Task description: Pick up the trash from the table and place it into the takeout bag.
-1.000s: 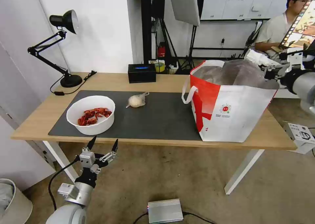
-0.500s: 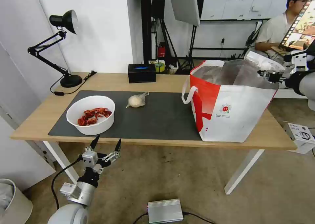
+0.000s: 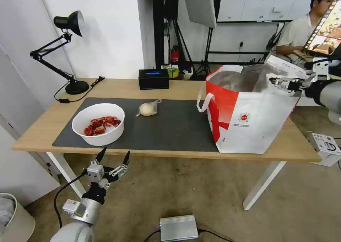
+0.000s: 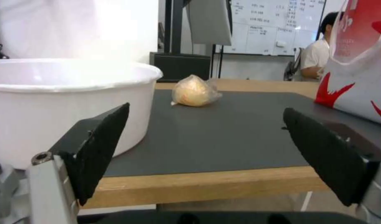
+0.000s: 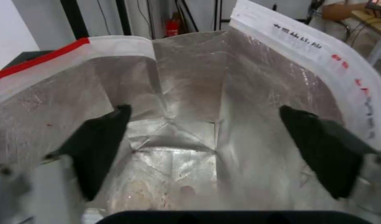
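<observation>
Now your right gripper [image 3: 275,81] hangs spread and empty over the white-and-red foil-lined takeout bag [image 3: 248,125]; left gripper [image 3: 113,157] waits spread below the light wooden table [image 3: 170,89] edge; white round bowl of red shells [image 3: 98,124] and small knotted clear bag [image 3: 147,109] sit on the dark grey mat [image 3: 177,128].

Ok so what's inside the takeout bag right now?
Looking down into the takeout bag, the right gripper's camera shows silver foil walls and floor with a few small specks, and a bit of something white at the bottom left edge of the view. The lowest near part is hidden by the gripper's body.
</observation>
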Controlling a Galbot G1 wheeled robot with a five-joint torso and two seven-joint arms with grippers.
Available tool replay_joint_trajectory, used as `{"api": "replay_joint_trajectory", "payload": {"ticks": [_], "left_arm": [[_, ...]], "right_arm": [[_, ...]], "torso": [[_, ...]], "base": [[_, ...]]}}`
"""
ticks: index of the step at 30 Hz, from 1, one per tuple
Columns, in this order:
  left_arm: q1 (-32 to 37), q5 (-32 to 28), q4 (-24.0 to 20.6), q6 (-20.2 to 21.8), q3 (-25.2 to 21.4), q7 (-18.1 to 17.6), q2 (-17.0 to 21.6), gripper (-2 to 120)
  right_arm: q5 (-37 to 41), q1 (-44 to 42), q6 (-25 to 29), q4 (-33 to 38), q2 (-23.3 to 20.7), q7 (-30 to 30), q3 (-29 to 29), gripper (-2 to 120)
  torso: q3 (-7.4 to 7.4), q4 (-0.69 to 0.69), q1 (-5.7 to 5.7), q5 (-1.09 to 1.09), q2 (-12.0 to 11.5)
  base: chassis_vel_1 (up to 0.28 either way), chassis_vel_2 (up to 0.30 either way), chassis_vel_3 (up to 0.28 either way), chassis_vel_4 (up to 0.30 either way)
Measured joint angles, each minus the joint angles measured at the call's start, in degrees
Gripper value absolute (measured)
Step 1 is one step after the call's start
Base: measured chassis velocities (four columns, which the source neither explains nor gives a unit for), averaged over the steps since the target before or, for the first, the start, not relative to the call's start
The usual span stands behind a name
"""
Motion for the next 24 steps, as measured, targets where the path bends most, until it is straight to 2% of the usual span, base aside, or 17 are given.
{"api": "replay_joint_trajectory", "payload": {"ticks": [8,10,14,17,18,19,20,23,24], "left_arm": [[-0.62,0.09,0.61,0.07,0.19,0.08,0.09,100],[-0.86,0.25,0.82,0.11,0.17,0.10,0.16,100],[-0.89,-0.11,0.75,0.34,0.14,0.11,0.28,100],[-0.71,-0.72,0.21,1.05,0.03,0.09,0.75,100],[-0.71,-0.72,0.21,1.05,0.03,0.09,0.75,100],[-0.75,-0.78,0.17,1.18,-0.13,0.07,0.82,100],[-0.75,-0.78,0.17,1.18,-0.13,0.07,0.82,100],[-1.00,-0.87,-0.08,1.58,-0.50,-0.10,0.78,100],[-1.00,-0.87,-0.08,1.58,-0.50,-0.10,0.78,100]], "right_arm": [[-3.81,-0.99,3.39,-0.45,2.03,-2.44,-0.46,100],[-7.06,-1.32,7.63,-0.90,3.13,-5.53,-1.17,100],[-8.76,-1.41,11.16,-1.04,4.12,-7.46,-1.65,100],[-13.71,-2.57,17.41,-1.05,6.00,-12.76,-2.00,100],[-13.71,-2.57,17.41,-1.05,6.00,-12.76,-2.00,100],[-15.80,-3.48,19.75,-0.73,6.77,-14.92,-1.75,100],[-15.80,-3.48,19.75,-0.73,6.77,-14.92,-1.75,100],[-22.41,-6.64,26.42,0.87,9.60,-20.03,-0.13,100],[-22.41,-6.64,26.42,0.87,9.60,-20.03,-0.13,100]], "torso": [[0.00,0.00,0.00,0.00,0.00],[0.00,0.00,0.00,0.00,0.00],[0.00,0.00,0.00,0.00,0.00],[0.00,0.00,0.00,0.00,0.00],[0.00,0.00,0.00,0.00,0.00],[0.00,0.00,0.00,0.00,0.00],[0.00,0.00,0.00,0.00,0.00],[0.00,-0.01,0.00,0.00,0.00],[0.00,-0.01,0.00,0.00,0.00]], "base": [[0.000,0.000,0.000,0.000],[0.000,0.000,0.000,0.000],[0.000,0.000,0.000,0.000],[0.000,0.000,0.000,0.000],[0.000,0.000,0.000,0.000],[0.000,0.000,0.000,0.000],[0.000,0.000,0.000,0.000],[0.000,0.000,0.000,0.000],[0.000,0.000,0.000,0.000]]}}
